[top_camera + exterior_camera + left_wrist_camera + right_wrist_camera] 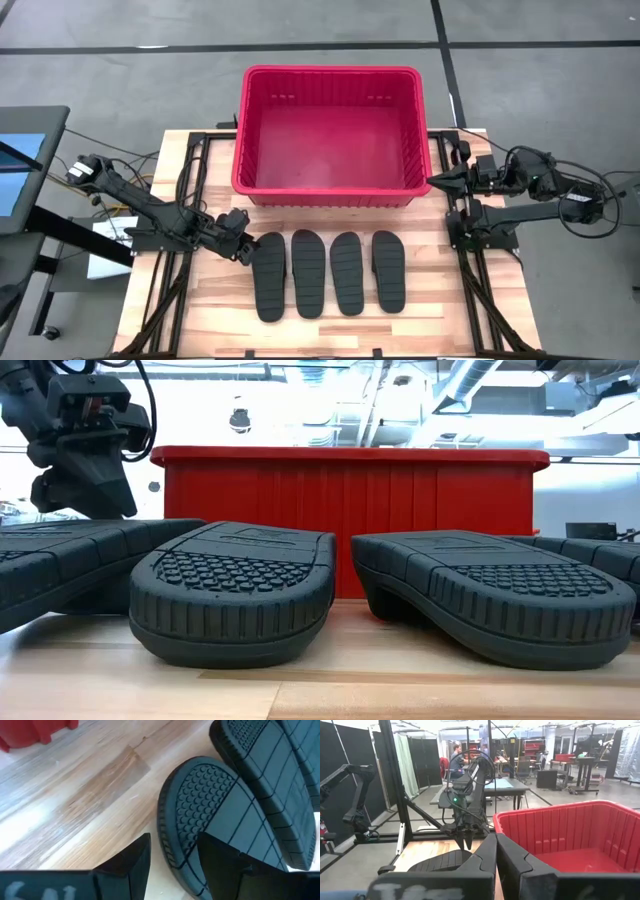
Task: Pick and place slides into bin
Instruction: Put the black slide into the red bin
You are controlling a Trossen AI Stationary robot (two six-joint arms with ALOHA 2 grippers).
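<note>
Four black slides lie sole up, side by side, on the wooden table in front of the red bin (330,72). From left to right they are the first (270,278), the second (307,272), the third (347,272) and the fourth (388,268). My left gripper (243,246) is open at the far end of the first slide (215,805). One finger (135,862) is over bare table and the other (225,867) is over the sole's rim. My right gripper (432,181) is shut and empty beside the bin's right wall (560,830).
The bin (350,490) stands at the table's far middle, close behind the slides. Black rails (470,270) run along the table's left and right sides. Bare wood lies left of the first slide (75,800) and near the front edge. A person sits far off in the room (455,755).
</note>
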